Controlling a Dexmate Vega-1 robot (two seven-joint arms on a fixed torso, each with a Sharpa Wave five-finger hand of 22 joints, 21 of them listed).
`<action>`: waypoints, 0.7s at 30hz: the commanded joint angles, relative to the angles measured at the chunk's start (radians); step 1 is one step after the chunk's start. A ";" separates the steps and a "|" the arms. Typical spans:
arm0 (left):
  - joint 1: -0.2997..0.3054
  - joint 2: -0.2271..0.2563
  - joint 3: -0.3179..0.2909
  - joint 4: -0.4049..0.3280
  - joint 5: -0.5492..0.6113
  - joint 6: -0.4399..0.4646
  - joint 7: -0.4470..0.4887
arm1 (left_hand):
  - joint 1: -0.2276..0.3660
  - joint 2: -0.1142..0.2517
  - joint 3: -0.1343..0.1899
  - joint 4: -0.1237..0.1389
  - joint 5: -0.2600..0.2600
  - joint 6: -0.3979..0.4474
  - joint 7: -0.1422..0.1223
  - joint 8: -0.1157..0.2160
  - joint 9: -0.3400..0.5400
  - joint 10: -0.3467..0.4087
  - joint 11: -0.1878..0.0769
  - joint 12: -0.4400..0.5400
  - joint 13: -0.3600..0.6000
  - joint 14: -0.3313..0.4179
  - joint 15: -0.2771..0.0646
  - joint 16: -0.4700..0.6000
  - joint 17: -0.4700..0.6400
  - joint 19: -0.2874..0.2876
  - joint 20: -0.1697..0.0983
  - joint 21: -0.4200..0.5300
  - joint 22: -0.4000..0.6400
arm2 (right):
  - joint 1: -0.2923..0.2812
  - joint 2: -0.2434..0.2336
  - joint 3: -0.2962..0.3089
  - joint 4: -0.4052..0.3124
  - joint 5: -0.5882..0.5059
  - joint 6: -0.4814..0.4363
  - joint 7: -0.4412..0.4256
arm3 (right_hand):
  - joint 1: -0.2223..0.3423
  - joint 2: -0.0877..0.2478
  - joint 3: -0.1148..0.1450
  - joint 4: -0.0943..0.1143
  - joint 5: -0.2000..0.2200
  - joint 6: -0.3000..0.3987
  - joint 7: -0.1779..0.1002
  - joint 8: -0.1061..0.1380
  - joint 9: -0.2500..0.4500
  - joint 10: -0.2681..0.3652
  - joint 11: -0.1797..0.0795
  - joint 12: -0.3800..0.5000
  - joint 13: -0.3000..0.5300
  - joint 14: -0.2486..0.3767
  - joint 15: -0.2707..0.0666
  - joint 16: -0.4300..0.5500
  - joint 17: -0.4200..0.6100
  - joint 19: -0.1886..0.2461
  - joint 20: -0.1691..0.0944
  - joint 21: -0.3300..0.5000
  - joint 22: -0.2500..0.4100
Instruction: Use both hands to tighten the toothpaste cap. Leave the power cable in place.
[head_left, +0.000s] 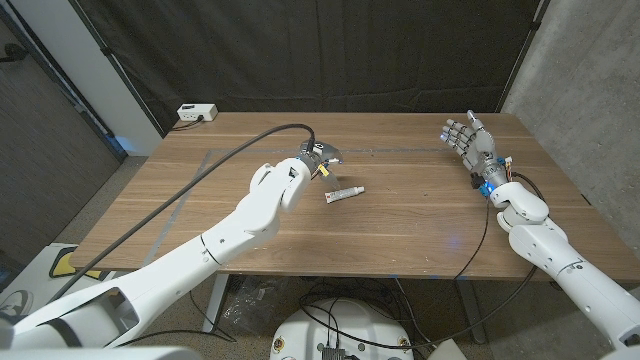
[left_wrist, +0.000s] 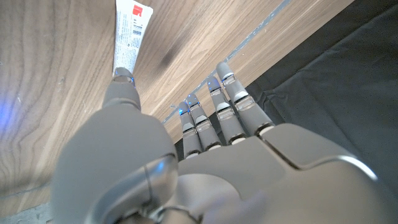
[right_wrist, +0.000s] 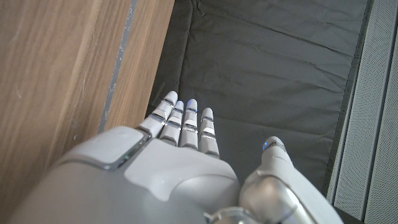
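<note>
Left robot hand (left_wrist: 186, 162) near toothpaste tube (left_wrist: 129, 31), its print seemingly unreadable.

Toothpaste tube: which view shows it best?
The head view: the whole toothpaste tube lies on the table, just right of the left hand. The left wrist view catches only one printed end beyond the thumb; the right wrist view shows table and curtain.

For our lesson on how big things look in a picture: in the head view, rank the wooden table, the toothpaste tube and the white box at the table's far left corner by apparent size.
1. Wooden table, by far the largest.
2. White box.
3. Toothpaste tube.

The box and the tube look nearly alike, and the box lies farther from the camera, so their order is unsure.
</note>
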 joint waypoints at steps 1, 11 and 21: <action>-0.032 -0.013 0.027 0.032 -0.017 -0.045 -0.021 | 0.007 0.008 0.011 0.000 -0.002 0.006 0.001 -0.005 0.005 0.006 -0.003 -0.004 0.005 -0.006 -0.084 -0.003 0.001 -0.006 -0.005 0.002 0.001 | -0.039 -0.016 0.021 -0.037 0.001 0.010 -0.020 | 0.010 0.002 0.005 -0.006 0.006 0.005 -0.002 0.002 0.002 0.006 0.002 -0.003 0.003 0.007 0.000 0.002 0.005 0.011 0.001 -0.003 0.003; -0.015 -0.031 0.052 0.102 -0.003 -0.026 0.090 | 0.045 0.027 0.032 -0.006 -0.011 0.036 0.005 -0.003 0.005 0.038 0.001 -0.006 0.005 0.049 -0.091 0.002 0.001 0.030 -0.035 0.013 0.002 | -0.070 -0.023 0.036 -0.062 0.007 0.012 -0.031 | 0.010 0.002 0.005 -0.007 0.006 0.005 -0.003 0.001 0.002 0.006 0.000 -0.003 0.003 0.007 0.001 0.001 0.005 0.013 0.001 -0.005 0.003; -0.021 -0.030 0.069 0.106 -0.007 -0.032 0.091 | 0.047 0.026 0.033 -0.005 -0.014 0.037 -0.001 -0.005 0.005 0.039 -0.007 -0.009 0.005 0.041 -0.088 -0.006 0.002 0.021 -0.035 0.009 0.002 | -0.070 -0.025 0.037 -0.063 0.008 0.008 -0.024 | 0.010 0.001 0.005 -0.007 0.006 0.005 -0.003 0.001 0.002 0.007 0.002 -0.003 0.003 0.008 0.000 0.001 0.005 0.014 0.001 -0.006 0.003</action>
